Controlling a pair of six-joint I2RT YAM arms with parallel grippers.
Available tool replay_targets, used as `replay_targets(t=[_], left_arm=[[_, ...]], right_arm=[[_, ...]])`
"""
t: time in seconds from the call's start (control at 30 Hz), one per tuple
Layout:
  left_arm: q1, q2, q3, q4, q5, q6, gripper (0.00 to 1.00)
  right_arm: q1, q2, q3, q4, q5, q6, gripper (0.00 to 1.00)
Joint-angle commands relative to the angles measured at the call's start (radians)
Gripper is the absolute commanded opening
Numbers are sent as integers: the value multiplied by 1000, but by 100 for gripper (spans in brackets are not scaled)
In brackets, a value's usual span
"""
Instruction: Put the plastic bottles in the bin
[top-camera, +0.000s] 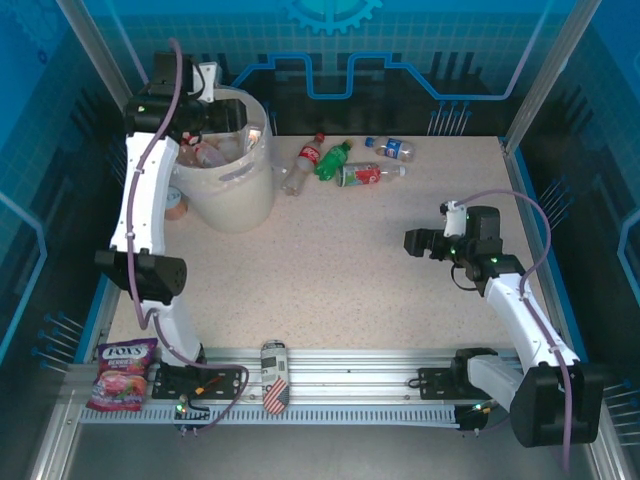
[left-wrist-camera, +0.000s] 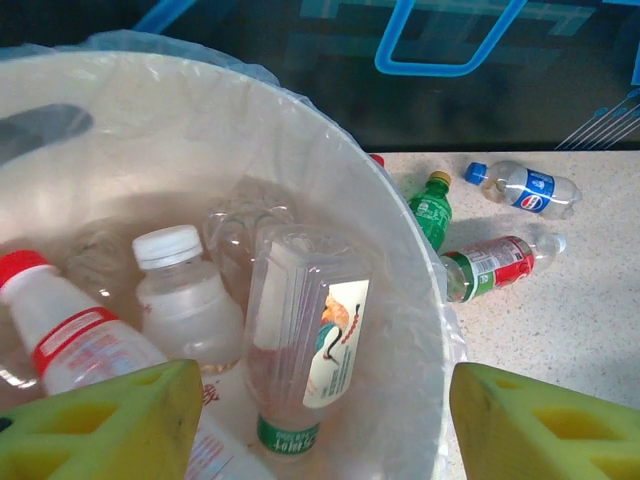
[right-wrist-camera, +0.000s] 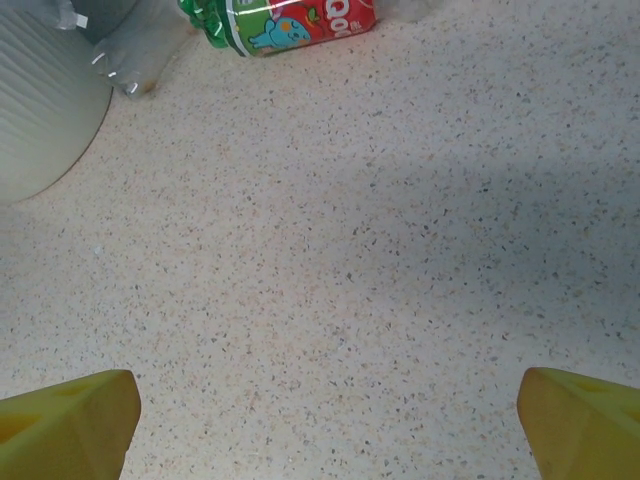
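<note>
Large round cream-white bin (top-camera: 240, 195) with an oval handle cut-out near the rim, at the far left of the speckled surface (top-camera: 330, 290). Inside, a red-capped bottle (left-wrist-camera: 70, 335), a frosted white-capped bottle (left-wrist-camera: 185, 300) and an upside-down clear bottle (left-wrist-camera: 305, 340). Near the bin's right side, lying on the surface: a red-labelled bottle (top-camera: 303, 165), a green bottle (top-camera: 333, 160), a red-and-green-labelled bottle (top-camera: 370, 174), a blue-labelled bottle (top-camera: 392, 150). Left end effector (left-wrist-camera: 320, 430) above the bin's mouth, yellow pads well apart, gripping nothing. Right end effector (right-wrist-camera: 320, 430) over bare surface, spread wide, empty.

Left pincer (left-wrist-camera: 325, 405) spread above the bin (left-wrist-camera: 150, 130), clear bottles (left-wrist-camera: 300, 330) piled inside, three bottles (left-wrist-camera: 490, 265) lying on the table (left-wrist-camera: 580, 330) beyond
</note>
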Motion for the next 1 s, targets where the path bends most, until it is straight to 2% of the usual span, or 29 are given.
replay_targets(t=[0.0, 0.07, 0.2, 0.4, 0.5, 0.77, 0.97], left_arm=[[-51, -112, 29, -46, -112, 46, 68], [-132, -176, 9, -27, -216, 77, 68], [-287, -222, 26, -41, -326, 87, 67], [-503, -197, -28, -45, -434, 92, 67], [-567, -150, -57, -28, -421, 71, 67], [-611, 116, -29, 4, -403, 42, 67], [-579, 397, 135, -13, -402, 23, 74]], right_arm=[[-14, -11, 35, -6, -22, 7, 98], [-14, -8, 34, -6, -21, 8, 98], [-14, -4, 41, -7, -14, 7, 98], [-11, -22, 43, -17, -17, 20, 97], [-9, -36, 35, -22, -15, 24, 97], [-9, -73, 19, -45, -8, 25, 97], [-9, -100, 11, -65, -4, 20, 98]])
